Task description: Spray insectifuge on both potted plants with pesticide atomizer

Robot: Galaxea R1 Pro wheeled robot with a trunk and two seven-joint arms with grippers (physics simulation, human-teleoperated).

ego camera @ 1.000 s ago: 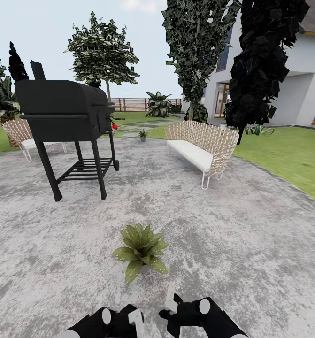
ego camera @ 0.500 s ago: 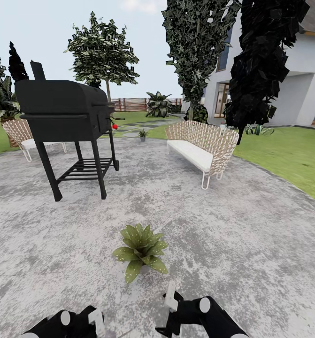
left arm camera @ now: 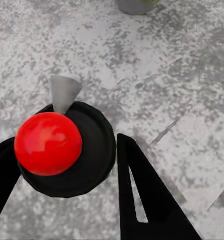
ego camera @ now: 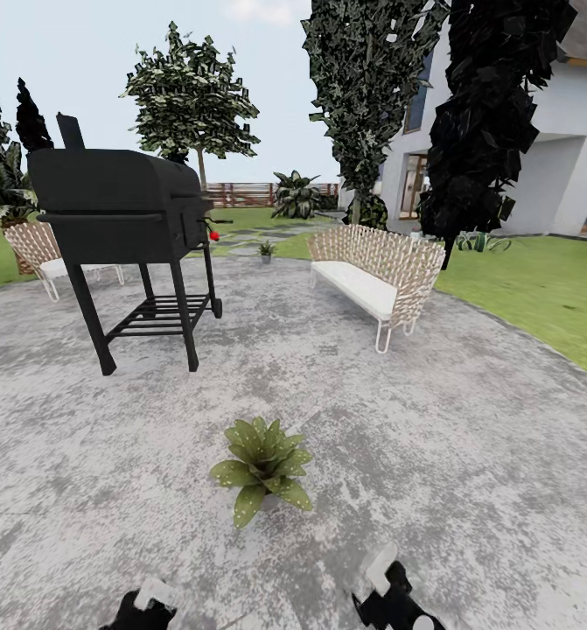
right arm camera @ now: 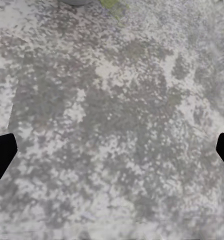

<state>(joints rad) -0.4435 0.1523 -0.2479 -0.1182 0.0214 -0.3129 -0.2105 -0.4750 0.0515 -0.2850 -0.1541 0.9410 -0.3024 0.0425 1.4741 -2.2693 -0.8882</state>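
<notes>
Left claw (left arm camera: pixel 66 170) clamps the pesticide atomizer (left arm camera: pixel 49 143); right claw (right arm camera: pixel 112 150) gapes wide.

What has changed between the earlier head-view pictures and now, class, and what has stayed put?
Both arms drew back toward the robot and apart: the left claw, shut on the pesticide atomizer, and the open right claw. The potted plant, grill and bench stayed put.
</notes>
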